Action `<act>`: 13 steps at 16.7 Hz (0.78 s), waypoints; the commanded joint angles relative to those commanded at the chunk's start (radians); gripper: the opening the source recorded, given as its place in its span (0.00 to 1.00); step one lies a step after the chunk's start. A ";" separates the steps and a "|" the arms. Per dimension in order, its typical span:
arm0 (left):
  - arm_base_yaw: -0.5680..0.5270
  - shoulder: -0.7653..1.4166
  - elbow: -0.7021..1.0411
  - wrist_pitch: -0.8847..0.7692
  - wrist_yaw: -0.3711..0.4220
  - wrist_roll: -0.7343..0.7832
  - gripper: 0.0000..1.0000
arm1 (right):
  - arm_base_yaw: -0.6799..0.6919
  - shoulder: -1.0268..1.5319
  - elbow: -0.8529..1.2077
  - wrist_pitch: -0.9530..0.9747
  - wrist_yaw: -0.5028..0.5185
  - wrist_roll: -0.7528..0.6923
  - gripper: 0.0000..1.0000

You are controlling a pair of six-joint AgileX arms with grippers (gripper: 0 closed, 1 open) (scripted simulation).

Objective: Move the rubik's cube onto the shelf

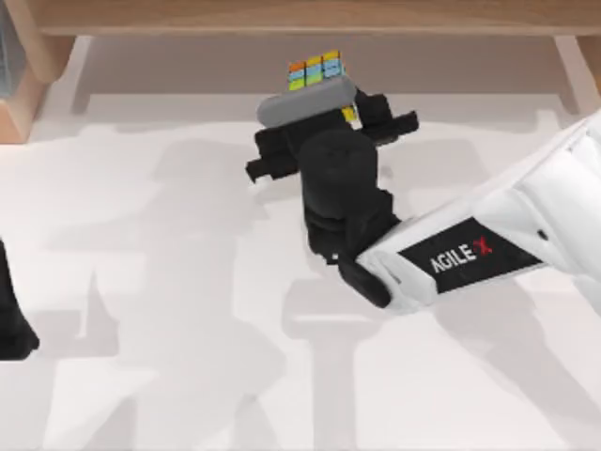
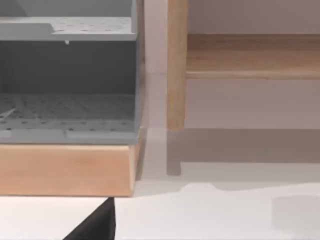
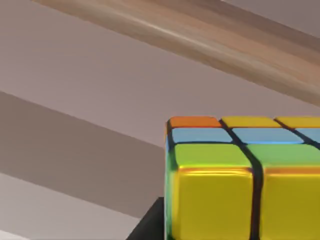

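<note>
Rubik's cube (image 3: 235,185), closest to the right wrist camera: yellow squares on the near face, a row of green, then pale blue, then orange and yellow at the far edge, dark grid lines between; a dark finger (image 3: 147,225) of the gripper shows against its lower side. From above, the right gripper (image 1: 324,94) is clenched on the rubik's cube (image 1: 315,69), which sits at the fingertips with its multicoloured face up and slightly tilted; the cube has no long axis, and its edges run a little askew to the shelf's front edge. The right arm (image 1: 488,244), white with lettering on a black panel, reaches in from the right side of the table (image 1: 169,376) toward the back; its black wrist lies between arm and cube. The cube is held off the table, just in front of the shelf (image 1: 310,17), a long light-brown board across the back with wooden side supports; it is not resting on the board. The left arm (image 1: 14,319) is parked at the table's left edge; its wrist view shows a shelf support (image 2: 176,65), the board (image 2: 252,57), a grey perforated rack (image 2: 67,75) on a wooden base, and a dark tip (image 2: 97,225) of its own gripper, whose state cannot be told.
</note>
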 joint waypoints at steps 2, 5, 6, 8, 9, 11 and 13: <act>0.000 0.000 0.000 0.000 0.000 0.000 1.00 | -0.007 -0.010 -0.007 0.106 -0.002 0.043 0.00; 0.000 0.000 0.000 0.000 0.000 0.000 1.00 | -0.035 -0.037 -0.020 0.223 -0.008 0.097 0.00; 0.000 0.000 0.000 0.000 0.000 0.000 1.00 | -0.045 -0.047 -0.025 0.250 -0.011 0.111 0.00; 0.000 0.000 0.000 0.000 0.000 0.000 1.00 | -0.060 -0.062 -0.035 0.282 -0.015 0.129 0.00; 0.000 0.000 0.000 0.000 0.000 0.000 1.00 | -0.064 -0.066 -0.039 0.290 -0.016 0.134 0.00; 0.000 0.000 0.000 0.000 0.000 0.000 1.00 | -0.064 -0.066 -0.039 0.291 -0.017 0.135 0.00; 0.000 0.000 0.000 0.000 0.000 0.000 1.00 | -0.064 -0.066 -0.039 0.291 -0.017 0.135 0.00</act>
